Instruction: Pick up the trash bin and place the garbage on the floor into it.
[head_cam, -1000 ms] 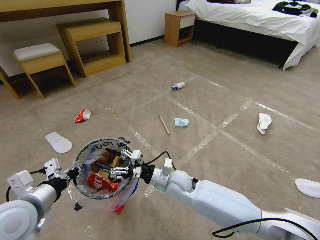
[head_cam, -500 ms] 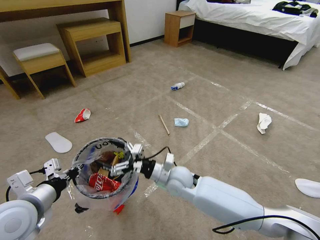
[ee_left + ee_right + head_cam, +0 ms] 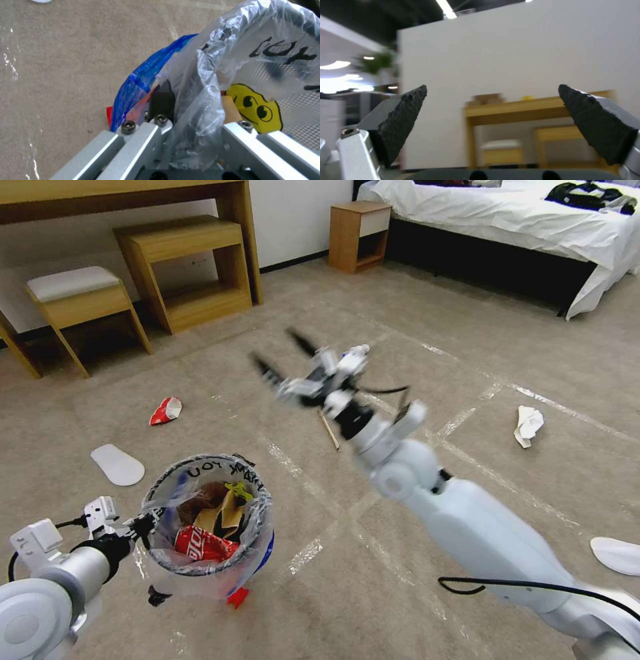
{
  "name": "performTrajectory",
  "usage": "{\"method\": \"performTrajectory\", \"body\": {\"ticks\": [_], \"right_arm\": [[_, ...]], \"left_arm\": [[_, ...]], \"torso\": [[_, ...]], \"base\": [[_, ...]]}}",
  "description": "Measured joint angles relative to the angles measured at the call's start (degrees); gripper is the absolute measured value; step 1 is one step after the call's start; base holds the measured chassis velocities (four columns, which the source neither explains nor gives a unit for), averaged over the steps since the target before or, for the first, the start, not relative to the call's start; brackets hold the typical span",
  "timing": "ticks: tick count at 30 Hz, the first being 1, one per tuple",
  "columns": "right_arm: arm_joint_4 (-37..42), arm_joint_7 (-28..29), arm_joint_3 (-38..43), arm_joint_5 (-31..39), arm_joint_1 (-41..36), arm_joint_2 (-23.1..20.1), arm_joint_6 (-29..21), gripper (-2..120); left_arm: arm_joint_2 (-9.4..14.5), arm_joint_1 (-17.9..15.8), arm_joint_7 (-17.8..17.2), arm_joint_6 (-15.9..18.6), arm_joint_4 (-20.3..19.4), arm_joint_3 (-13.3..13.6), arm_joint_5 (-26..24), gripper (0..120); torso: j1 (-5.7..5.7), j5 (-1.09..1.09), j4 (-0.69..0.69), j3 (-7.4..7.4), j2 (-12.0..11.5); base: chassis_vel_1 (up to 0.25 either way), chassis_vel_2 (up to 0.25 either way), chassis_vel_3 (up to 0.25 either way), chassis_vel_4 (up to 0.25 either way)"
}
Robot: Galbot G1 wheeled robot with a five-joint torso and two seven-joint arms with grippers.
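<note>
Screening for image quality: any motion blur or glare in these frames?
Head view: right gripper smeared by motion, tape lines on the floor glinting. Left wrist view: trash bin liner throws shiny highlights. Right wrist view: fingertips sharp, desk behind soft.

The left gripper (image 3: 186, 130) pinches the trash bin (image 3: 146, 82) at its rim, one dark finger (image 3: 162, 100) outside the wall. The clear liner bag (image 3: 213, 75) with black lettering bunches over it, and a yellow cartoon face (image 3: 256, 110) shows inside. Beige floor (image 3: 66, 75) lies below.
</note>
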Motion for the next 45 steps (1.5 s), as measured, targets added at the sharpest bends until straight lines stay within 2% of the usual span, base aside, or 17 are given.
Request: {"method": "performTrajectory", "body": {"ticks": [3, 5, 6, 9, 10, 13, 17, 22, 25, 32, 39, 45], "right_arm": [[-0.2, 2.2, 4.3, -2.8, -3.4, -1.1, 0.6, 100], [0.0, 6.1, 9.0, -7.5, -8.7, -2.0, 1.8, 100], [0.0, 6.1, 9.0, -7.5, -8.7, -2.0, 1.8, 100], [0.6, 11.2, 15.0, -14.7, -16.6, -1.4, 1.7, 100], [0.6, 11.2, 15.0, -14.7, -16.6, -1.4, 1.7, 100], [1.1, 16.1, 21.6, -22.0, -23.3, 0.7, 1.5, 100], [1.4, 18.1, 27.4, -26.1, -28.1, 3.6, 2.0, 100], [1.8, 18.5, 31.0, -30.1, -32.1, 7.2, 3.7, 100], [1.6, 18.1, 33.9, -34.7, -35.6, 11.0, 5.6, 100], [1.5, 17.3, 36.2, -39.8, -39.5, 14.9, 8.7, 100], [1.5, 15.8, 37.1, -41.2, -41.8, 17.8, 10.9, 100], [1.2, 14.5, 37.1, -41.8, -43.5, 19.3, 12.7, 100]], "left_arm": [[-0.2, 0.0, -0.4, 0.2, -0.3, -0.1, -0.4, 0], [-0.6, 0.0, -1.1, 0.5, -0.9, -0.3, -1.0, 0], [-0.6, 0.0, -1.1, 0.5, -0.9, -0.3, -1.0, 0], [-1.1, 0.1, -1.5, 0.6, -1.2, -0.5, -1.4, 0], [-1.1, 0.1, -1.5, 0.6, -1.2, -0.5, -1.4, 0], [-1.6, 0.2, -1.6, 0.7, -1.5, -1.0, -1.6, 0], [-2.2, 0.2, -2.3, 1.0, -1.9, -1.5, -1.8, 0], [-2.9, 0.5, -2.7, 1.2, -2.0, -2.1, -1.9, 0], [-4.0, 1.0, -3.1, 1.3, -2.3, -2.6, -1.9, 0], [-5.8, 1.2, -4.4, 1.3, -2.5, -3.4, -1.8, 0], [-6.6, 2.0, -4.1, 1.4, -3.2, -3.5, -1.1, 0], [-7.9, 2.3, -2.9, 1.4, -3.6, -2.6, 0.4, 0]], "torso": [[0.00, -0.01, -0.02, 0.00, 0.0], [0.00, -0.01, 0.01, 0.00, 0.0], [0.00, -0.01, 0.01, 0.00, 0.0], [0.00, 0.01, -0.03, 0.00, 0.0], [0.00, 0.01, -0.03, 0.00, 0.0], [0.00, 0.00, 0.00, -0.01, 0.0], [0.01, -0.02, -0.01, 0.00, 0.0], [0.00, -0.02, 0.00, -0.01, 0.0], [0.00, -0.03, -0.01, -0.01, 0.0], [0.00, -0.02, 0.00, -0.01, 0.0], [0.00, -0.02, 0.00, -0.01, 0.0], [0.00, -0.02, 0.00, -0.01, 0.0]], "base": [[0.000, 0.000, 0.000, 0.000], [0.000, 0.000, 0.000, 0.000], [0.000, 0.000, 0.000, 0.000], [0.000, 0.000, 0.000, 0.000], [0.000, 0.000, 0.000, 0.000], [0.000, 0.000, 0.000, 0.000], [0.000, 0.000, 0.000, 0.000], [0.000, 0.000, 0.000, 0.000], [0.000, 0.000, 0.000, 0.000], [0.000, 0.000, 0.000, 0.000], [0.000, 0.000, 0.000, 0.000], [0.000, 0.000, 0.000, 0.000]]}}
